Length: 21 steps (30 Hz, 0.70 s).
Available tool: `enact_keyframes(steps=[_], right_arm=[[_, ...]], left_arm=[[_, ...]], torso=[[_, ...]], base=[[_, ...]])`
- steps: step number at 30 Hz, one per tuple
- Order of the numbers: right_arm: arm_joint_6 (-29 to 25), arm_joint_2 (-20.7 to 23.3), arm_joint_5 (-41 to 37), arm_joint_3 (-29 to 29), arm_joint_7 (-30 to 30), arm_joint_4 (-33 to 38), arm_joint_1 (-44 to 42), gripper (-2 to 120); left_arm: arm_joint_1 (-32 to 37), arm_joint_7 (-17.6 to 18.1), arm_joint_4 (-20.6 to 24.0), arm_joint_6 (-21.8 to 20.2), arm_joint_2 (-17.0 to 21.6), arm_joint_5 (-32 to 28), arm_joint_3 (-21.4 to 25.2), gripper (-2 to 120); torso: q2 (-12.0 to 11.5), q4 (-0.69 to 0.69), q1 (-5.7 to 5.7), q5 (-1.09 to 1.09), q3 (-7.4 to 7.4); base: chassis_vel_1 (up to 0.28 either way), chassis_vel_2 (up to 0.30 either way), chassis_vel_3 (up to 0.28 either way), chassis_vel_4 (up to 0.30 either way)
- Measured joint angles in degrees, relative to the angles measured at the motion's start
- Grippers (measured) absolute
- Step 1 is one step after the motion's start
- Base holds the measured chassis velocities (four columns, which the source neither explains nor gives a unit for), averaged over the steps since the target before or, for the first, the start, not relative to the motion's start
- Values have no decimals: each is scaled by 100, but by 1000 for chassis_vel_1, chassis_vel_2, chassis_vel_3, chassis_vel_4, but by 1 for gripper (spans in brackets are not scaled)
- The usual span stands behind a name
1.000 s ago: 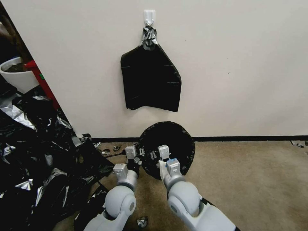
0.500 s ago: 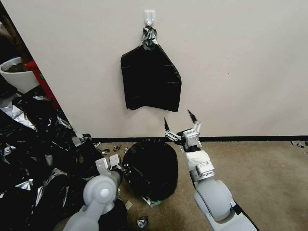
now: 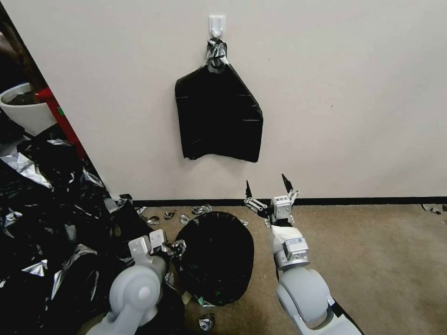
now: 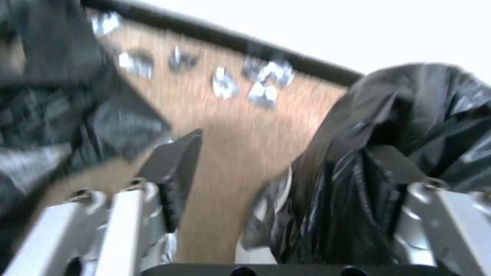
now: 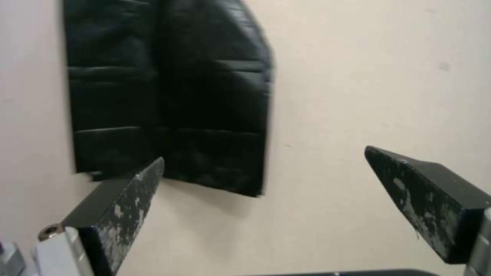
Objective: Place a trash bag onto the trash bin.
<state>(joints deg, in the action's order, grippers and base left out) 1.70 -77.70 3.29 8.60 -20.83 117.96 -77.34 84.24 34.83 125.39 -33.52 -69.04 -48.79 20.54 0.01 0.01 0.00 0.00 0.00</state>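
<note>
Trash bag (image 3: 215, 256) now draped over trash bin (image 4: 258, 214); right gripper (image 3: 268, 190) lifted clear, fingers apart; left gripper (image 4: 286, 168) spread at bag's edge, film between.

No text, brand, number or sign can be read. The right arm's wrist (image 3: 281, 200) carries a small white sticker with a barcode-like pattern, and a second white label sits lower on that forearm (image 3: 292, 243); the print on both is too small to make out
</note>
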Motion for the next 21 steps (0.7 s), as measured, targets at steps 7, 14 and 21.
enact_keyframes(steps=[7,14,21], right_arm=[[85,-48,-203,180,-370,-4,-108,100],[-174,-41,-196,465,-380,19,-178,100],[-582,-49,197,967,-88,-20,-226,100]], left_arm=[[61,-221,259,-48,222,31,79,93],[-157,-1295,56,1332,239,641,348,100],[-688,-2833,-1037,3852,464,2434,1020,100]], torso=[[0,-1,0,0,0],[0,-1,0,1,0],[-1,-2,0,0,1]], base=[[0,0,0,0],[0,0,0,0],[0,0,0,0]])
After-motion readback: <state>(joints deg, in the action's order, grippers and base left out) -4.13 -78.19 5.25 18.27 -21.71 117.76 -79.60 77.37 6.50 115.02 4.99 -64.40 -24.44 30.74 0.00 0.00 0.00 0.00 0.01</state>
